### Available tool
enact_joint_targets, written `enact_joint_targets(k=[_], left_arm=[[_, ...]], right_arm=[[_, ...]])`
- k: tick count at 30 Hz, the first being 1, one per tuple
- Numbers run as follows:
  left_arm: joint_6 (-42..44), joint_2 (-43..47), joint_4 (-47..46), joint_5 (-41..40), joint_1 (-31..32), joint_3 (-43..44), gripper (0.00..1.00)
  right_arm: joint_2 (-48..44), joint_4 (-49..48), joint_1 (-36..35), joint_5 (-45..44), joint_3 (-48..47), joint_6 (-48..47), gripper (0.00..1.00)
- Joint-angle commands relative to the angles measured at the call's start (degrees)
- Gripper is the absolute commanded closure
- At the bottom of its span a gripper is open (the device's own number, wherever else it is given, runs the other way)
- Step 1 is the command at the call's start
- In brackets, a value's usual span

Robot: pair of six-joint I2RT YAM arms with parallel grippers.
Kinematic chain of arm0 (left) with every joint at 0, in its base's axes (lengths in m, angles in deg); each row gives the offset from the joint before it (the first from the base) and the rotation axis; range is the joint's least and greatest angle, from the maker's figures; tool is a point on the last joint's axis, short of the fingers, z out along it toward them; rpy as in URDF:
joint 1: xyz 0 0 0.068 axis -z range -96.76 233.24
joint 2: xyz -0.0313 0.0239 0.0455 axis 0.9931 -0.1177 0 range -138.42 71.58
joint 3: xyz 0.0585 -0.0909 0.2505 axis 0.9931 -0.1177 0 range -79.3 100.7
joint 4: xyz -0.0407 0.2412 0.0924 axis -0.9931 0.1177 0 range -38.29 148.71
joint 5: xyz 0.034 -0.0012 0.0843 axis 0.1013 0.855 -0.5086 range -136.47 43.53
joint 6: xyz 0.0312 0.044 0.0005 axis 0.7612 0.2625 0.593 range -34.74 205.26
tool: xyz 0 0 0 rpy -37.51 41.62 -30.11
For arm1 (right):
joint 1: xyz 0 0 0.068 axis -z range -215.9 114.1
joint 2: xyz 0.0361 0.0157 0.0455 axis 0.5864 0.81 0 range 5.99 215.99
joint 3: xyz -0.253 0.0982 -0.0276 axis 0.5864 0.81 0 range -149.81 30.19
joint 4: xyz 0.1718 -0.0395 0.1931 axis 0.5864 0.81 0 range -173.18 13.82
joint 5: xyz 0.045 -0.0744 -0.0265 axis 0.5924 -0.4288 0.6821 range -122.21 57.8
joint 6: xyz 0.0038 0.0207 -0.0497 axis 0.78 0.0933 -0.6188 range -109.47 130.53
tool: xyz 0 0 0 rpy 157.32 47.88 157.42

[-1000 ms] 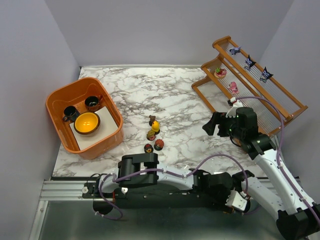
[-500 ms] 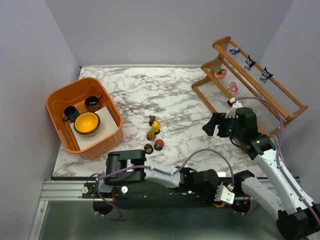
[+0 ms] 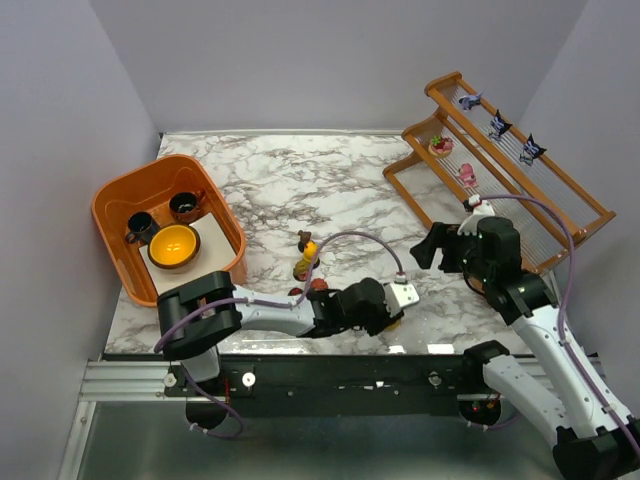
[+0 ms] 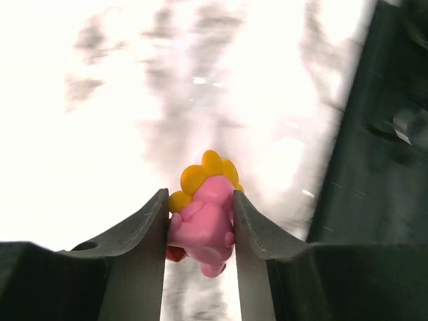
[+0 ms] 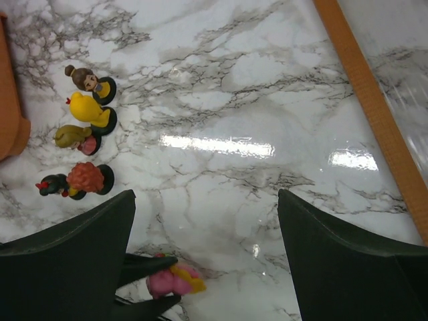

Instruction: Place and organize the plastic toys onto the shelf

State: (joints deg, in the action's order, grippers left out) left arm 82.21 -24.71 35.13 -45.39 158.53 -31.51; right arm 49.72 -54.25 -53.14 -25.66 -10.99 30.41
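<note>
A pink toy with yellow hair (image 4: 204,224) is pinched between the fingers of my left gripper (image 4: 200,200), just above the marble table; it also shows as the pink toy (image 5: 175,281). That left gripper (image 3: 392,312) sits right of a cluster of plastic toys (image 3: 308,262). The cluster holds a brown-haired toy (image 5: 87,80), a yellow one (image 5: 90,110), a blond one (image 5: 77,137) and a red one (image 5: 83,178). My right gripper (image 3: 430,250) hangs open and empty beside the shelf (image 3: 500,170). Purple-black toys (image 3: 497,125) and pink toys (image 3: 466,174) sit on the shelf's rods.
An orange tub (image 3: 215,205) at the left holds two dark cups (image 3: 186,205) and a yellow bowl (image 3: 174,245). The shelf's wooden bottom rail (image 5: 374,114) runs along the right of the right wrist view. Grey walls close in the table on three sides.
My left arm has swung from lying along the near edge forward onto the table, ending right of the toy cluster, and its jaws have narrowed. The right arm has barely moved.
</note>
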Motion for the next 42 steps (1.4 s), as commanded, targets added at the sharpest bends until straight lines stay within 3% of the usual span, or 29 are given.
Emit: enact_joint_targets(k=[1,4,5,7,17,21,22,29,35,42], left_arm=[[-8.37,2.6,1.97,-10.21,-5.49,1.07,0.61],[-11.89,3.03,4.88,-13.29,-8.74,2.3,0.33],[-12.59,3.39,5.32,-14.08,-9.36,2.48,0.15],[-14.17,4.35,7.6,-16.8,-11.46,3.35,0.01],[-20.23,16.03,27.64,-25.51,-27.19,16.62,0.01],[-18.5,21.4,33.44,-32.79,-33.18,21.46,0.01],[-17.18,22.63,34.24,-37.68,-33.27,22.86,0.01],[-3.82,38.07,25.74,-53.37,-32.92,20.42,0.01],[8.65,52.05,11.76,-53.38,-32.84,13.13,0.01],[13.76,57.7,7.97,-53.21,-32.75,10.75,0.01]], right_arm=[[-4.43,-1.07,0.27,-9.0,-3.02,0.51,0.07],[-7.68,-1.07,0.27,-13.57,-3.02,0.07,0.07],[-8.82,-0.98,0.27,-15.4,-3.02,-0.01,0.07],[-11.9,-1.15,0.27,-16.82,-2.93,-1.15,0.07],[-24.37,-4.4,0.18,-22.27,-3.81,-9.32,0.0],[-27.2,-5.37,0.27,-24.03,-4.34,-12.49,0.0],[-27.72,-5.63,0.18,-24.73,-4.42,-13.28,0.0],[-30.01,-6.6,0.27,-29.92,-5.39,-16.01,0.0],[-30.45,-9.06,0.27,-31.68,-6.36,-17.77,0.0],[-30.45,-11.0,0.27,-32.56,-6.71,-18.3,0.0]])
